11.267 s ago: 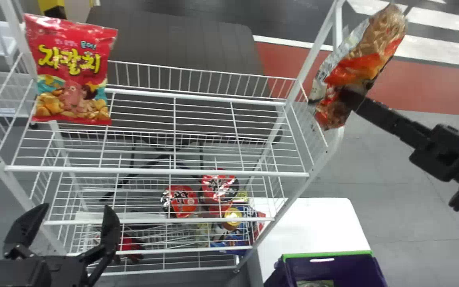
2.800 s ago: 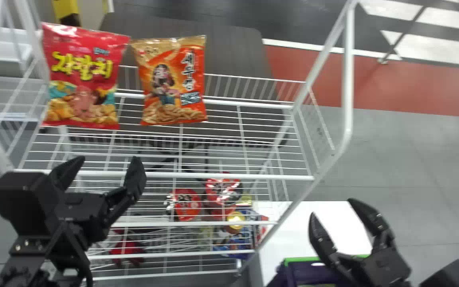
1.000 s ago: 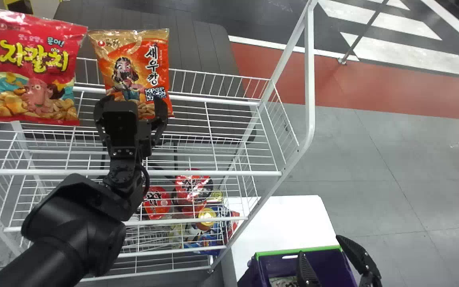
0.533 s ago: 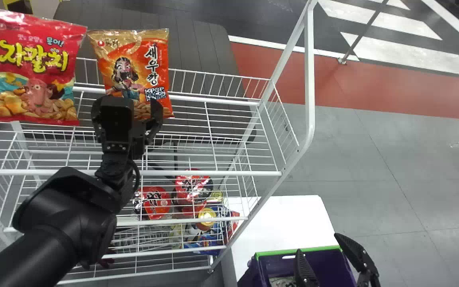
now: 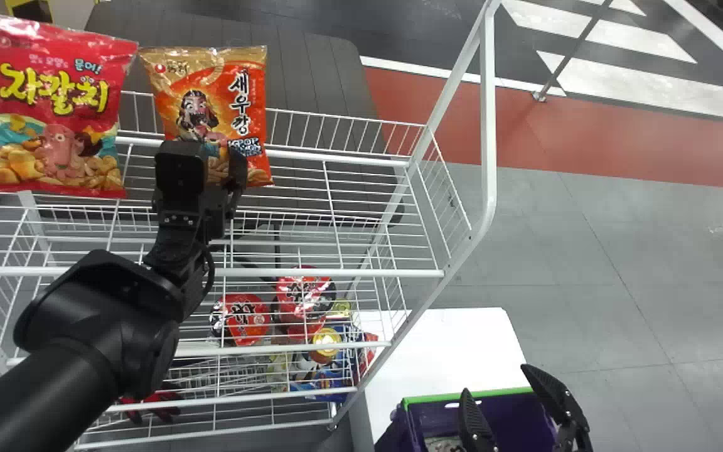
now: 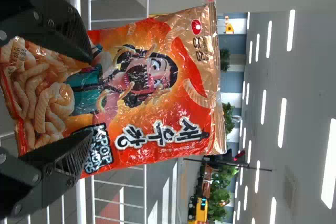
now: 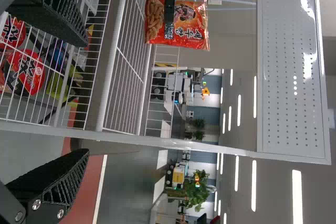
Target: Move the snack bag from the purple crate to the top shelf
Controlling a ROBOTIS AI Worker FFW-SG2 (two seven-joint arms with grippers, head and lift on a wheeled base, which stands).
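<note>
Standing upright on the top shelf (image 5: 361, 160): one orange snack bag (image 5: 211, 94), beside one red bag (image 5: 54, 107). Left gripper (image 5: 201, 157): at the orange bag's lower front, jaws spread; contact not discernible. Right gripper (image 5: 496, 382): near the purple crate (image 5: 440, 399), jaws released, parted. Crate contents: one packet (image 5: 442, 445), partly seen.

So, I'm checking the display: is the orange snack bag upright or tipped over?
Upright: the orange bag stands with its gold edge on top.
</note>
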